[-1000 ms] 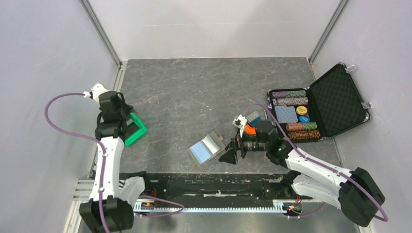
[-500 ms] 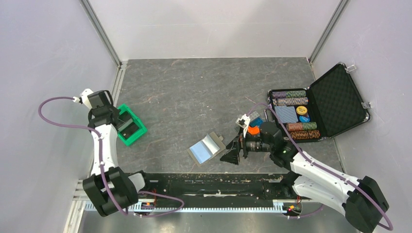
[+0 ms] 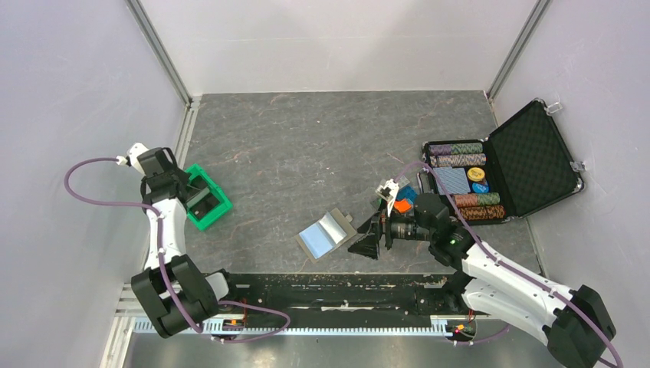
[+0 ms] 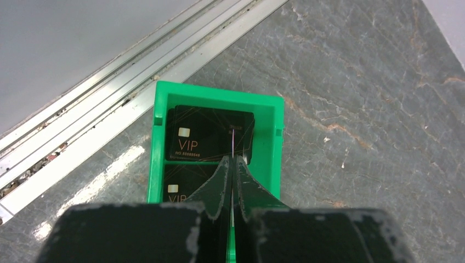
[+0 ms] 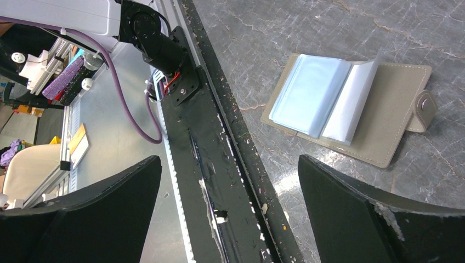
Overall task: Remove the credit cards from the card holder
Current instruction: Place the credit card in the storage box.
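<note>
My left tool (image 4: 233,161) hangs over the green bin (image 4: 219,100) at the left edge of the bench (image 3: 306,138). Its fingers are clenched together with a thin pale sliver standing between them. I take that for one more card held edge-on (image 4: 233,141), though it is too thin for me to be sure. At least three of the credit cards (image 4: 211,137) lie flat in the bin below, dark, with "VIP" printed on them, the nearest one half hidden behind my fingers. The card holder (image 5: 351,104) lies spread open on the bench near the front rail, just ahead of my right tool (image 5: 228,160). That tool is released, jaws wide apart, gripping nothing and not touching the holder. The holder's pale-blue sleeves face up with one leaf curling, and I see no dark card in those that show. Whether any sleeve underneath is loaded I cannot tell. By my reckoning the work is mostly done: at least three cards are out and binned, and another is ready to drop. What is left is to let it go and leaf through the remaining sleeves.
</note>
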{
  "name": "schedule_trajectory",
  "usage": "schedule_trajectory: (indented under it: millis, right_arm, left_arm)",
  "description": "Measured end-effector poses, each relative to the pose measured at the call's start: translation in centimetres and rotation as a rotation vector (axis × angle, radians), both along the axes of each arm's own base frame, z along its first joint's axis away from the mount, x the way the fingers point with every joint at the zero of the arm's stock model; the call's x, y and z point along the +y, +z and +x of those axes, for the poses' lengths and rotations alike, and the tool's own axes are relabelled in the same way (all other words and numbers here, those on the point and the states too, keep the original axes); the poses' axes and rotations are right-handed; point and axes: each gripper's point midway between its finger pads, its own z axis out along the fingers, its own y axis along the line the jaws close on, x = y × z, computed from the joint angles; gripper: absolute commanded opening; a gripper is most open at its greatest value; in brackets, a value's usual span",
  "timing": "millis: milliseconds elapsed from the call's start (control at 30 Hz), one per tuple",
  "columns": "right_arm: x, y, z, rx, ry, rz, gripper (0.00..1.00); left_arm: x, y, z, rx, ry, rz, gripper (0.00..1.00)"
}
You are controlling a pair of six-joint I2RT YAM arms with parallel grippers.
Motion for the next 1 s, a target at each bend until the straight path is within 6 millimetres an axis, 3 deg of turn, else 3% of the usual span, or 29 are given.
schedule_trajectory:
  millis: [167, 367, 533, 733, 1000]
  right_arm:
    - [0.0, 0.0, 0.1, -0.002, -0.004, -0.001, 0.98]
    - [0.0, 0.0, 0.1, -0.005, -0.006, 0.0, 0.98]
    - [0.0, 0.0, 0.3, -0.022, -0.008, -0.004, 0.98]
    - [0.0, 0.0, 0.3, -0.025, -0.01, -0.005, 0.98]
    - [-0.1, 0.0, 0.6, -0.031, -0.019, -0.008, 0.98]
  left_arm:
    - [0.1, 0.3, 0.8, -0.027, -0.022, 0.0, 0.02]
    - [0.3, -1.6, 1.9, 0.047, -0.082, -0.013, 0.02]
    - [1.1, -2.0, 2.7, 0.086, -0.1, 0.004, 0.02]
    - [1.6, -1.7, 3.1, 0.11, -0.124, 0.034, 0.02]
    - [1.9, -2.8, 3.1, 0.152, -0.133, 0.038, 0.04]
